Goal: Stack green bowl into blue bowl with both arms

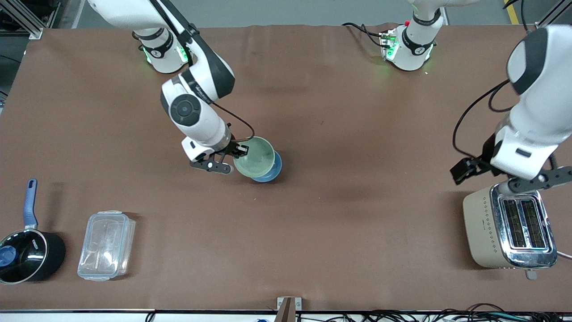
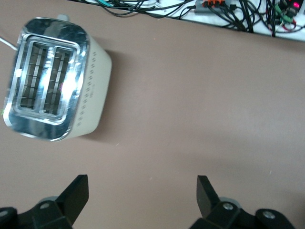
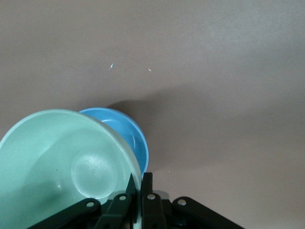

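Observation:
The pale green bowl [image 1: 254, 157] is held by its rim in my right gripper [image 1: 238, 150], tilted over the blue bowl [image 1: 271, 171], which sits on the table mid-way along it and shows only as a crescent under the green one. In the right wrist view the fingers are shut on the green bowl's [image 3: 62, 162] rim, one inside and one outside, with the blue bowl [image 3: 128, 133] just past it. My left gripper [image 2: 142, 193] is open and empty, up over bare table beside the toaster [image 1: 509, 228], at the left arm's end.
A black saucepan [image 1: 27, 255] with a blue handle and a clear plastic lidded box [image 1: 106, 245] stand near the front camera at the right arm's end. The toaster also shows in the left wrist view [image 2: 55, 78]. Cables [image 1: 447, 315] run along the front edge.

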Robot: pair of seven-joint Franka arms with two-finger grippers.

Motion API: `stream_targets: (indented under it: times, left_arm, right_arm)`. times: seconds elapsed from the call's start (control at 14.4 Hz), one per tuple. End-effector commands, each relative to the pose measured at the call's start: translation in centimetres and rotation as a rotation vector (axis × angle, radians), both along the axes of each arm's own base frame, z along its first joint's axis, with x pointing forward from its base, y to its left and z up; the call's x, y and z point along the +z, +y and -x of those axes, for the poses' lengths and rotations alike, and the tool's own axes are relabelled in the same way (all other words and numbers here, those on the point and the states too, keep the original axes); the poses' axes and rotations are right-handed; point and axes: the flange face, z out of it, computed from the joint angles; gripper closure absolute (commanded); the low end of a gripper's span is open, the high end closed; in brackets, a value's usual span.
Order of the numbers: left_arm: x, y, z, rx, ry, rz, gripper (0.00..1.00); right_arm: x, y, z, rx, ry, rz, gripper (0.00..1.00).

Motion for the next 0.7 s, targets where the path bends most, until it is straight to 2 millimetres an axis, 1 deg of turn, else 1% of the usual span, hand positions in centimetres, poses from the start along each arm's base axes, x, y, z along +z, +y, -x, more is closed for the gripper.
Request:
stream_targets:
  times: [0.0, 0.07, 0.14, 0.21, 0.28, 0.49, 0.63]
  left_arm:
    - [3.3, 1.7, 1.7, -0.101, 0.041, -0.027, 0.0]
    - [4.3, 2.3, 2.5, -0.157, 0.05, -0.019, 0.0]
    - [5.2, 3.7, 3.3, -0.169, 0.048, -0.016, 0.0]
    - [5.3, 4.3, 4.3, -0.181, 0.076, -0.017, 0.0]
    - [5.5, 4.8, 5.8, -0.185, 0.106, -0.005, 0.0]
    - [5.6, 5.5, 8.5, -0.201, 0.125, 0.005, 0.0]
    - [5.7, 5.4, 10.1, -0.199, 0.129, 0.043, 0.0]
  right_arm:
    - [-1.1, 0.9, -0.3, -0.021, -0.023, 0.021, 1.0]
    - [-1.6, 1.3, -0.1, -0.026, -0.023, 0.017, 1.0]
    - [-1.9, 1.8, 0.2, -0.026, -0.021, 0.018, 1.0]
    - [-2.2, 2.5, 0.6, -0.012, -0.022, 0.021, 1.0]
    - [-2.8, 2.4, 0.7, -0.01, -0.017, 0.025, 1.0]
    - [-4.9, 2.4, 2.2, 0.0, -0.027, 0.022, 1.0]
    - [-5.0, 2.5, 2.3, -0.002, -0.036, 0.014, 1.0]
